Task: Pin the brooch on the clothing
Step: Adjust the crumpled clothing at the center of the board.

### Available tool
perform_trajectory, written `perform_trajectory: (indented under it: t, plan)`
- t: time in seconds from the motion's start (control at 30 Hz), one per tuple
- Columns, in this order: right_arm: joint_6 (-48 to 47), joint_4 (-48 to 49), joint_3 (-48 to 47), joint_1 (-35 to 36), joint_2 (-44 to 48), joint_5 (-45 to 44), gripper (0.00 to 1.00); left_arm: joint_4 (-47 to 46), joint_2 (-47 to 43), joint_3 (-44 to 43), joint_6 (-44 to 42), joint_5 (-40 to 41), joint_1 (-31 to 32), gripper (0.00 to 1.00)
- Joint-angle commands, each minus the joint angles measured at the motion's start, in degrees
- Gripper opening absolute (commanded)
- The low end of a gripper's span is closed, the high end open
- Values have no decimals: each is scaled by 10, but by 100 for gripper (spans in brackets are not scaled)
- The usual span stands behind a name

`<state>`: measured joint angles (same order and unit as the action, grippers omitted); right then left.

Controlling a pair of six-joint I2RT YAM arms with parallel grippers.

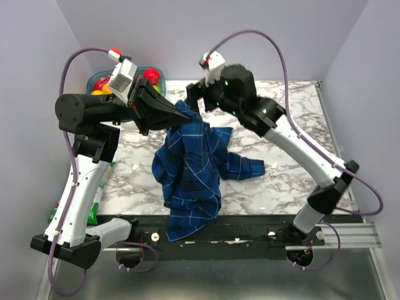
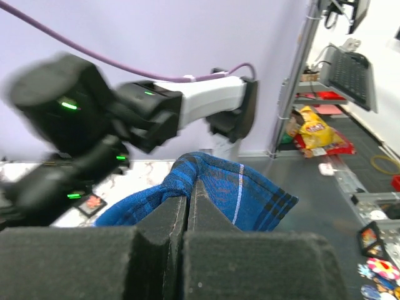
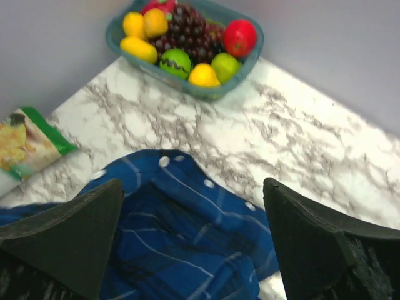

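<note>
Left gripper (image 2: 189, 195) pinches shirt (image 1: 190, 175), draped lengthwise nearward.

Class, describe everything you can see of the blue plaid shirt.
The blue plaid fabric shirt, thin white lines and white buttons, hangs crumpled from a raised fold pinched in the shut left gripper. It drapes onto the white marble table and over its near edge. The open right gripper hovers beside it.

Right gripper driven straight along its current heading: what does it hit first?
The plaid shirt, most likely. The right gripper, jaws open, points nearly level at the blue cloth, which fills the gap between them. The marble table shows only beyond. Distance to the cloth is unclear.
</note>
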<state>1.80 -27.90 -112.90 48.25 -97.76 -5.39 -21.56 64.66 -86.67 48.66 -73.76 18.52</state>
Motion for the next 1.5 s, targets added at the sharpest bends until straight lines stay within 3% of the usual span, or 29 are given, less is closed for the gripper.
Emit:
perform_trajectory:
  t: [0.0, 0.2, 0.3, 0.43, 0.63, 0.83, 1.23, 1.33, 1.37, 1.43, 1.47]
  plan:
    - [52, 50, 160, -16, 150, 5, 100, -18, 6, -2, -11, 14, -17, 0]
    - [92, 108, 431, -21, 363, 40, 100, -94, 11, 19, 39, 10, -31, 0]
    - [117, 156, 517, -21, 454, 117, 97, -91, 17, 12, 36, 9, -33, 0]
    - [129, 212, 612, -21, 492, 238, 94, -108, 32, 5, 50, 0, -34, 0]
    - [130, 230, 632, -19, 461, 308, 89, -127, 39, -6, 75, -15, -38, 0]
    - [162, 320, 691, -9, 475, 373, 89, -119, 46, -2, 69, -20, -39, 0]
    - [171, 354, 704, 32, 446, 391, 88, -124, 65, -13, 76, -23, -40, 0]
    - [175, 357, 693, 34, 432, 395, 62, -123, 66, -10, 71, -21, -45, 0]
    - [176, 346, 685, 34, 430, 394, 48, -124, 66, -10, 71, -19, -48, 0]
    - [166, 321, 675, 34, 436, 371, 34, -123, 68, -14, 69, -17, -66, 0]
    - [160, 286, 669, 34, 441, 355, 20, -123, 70, -21, 68, -13, -73, 0]
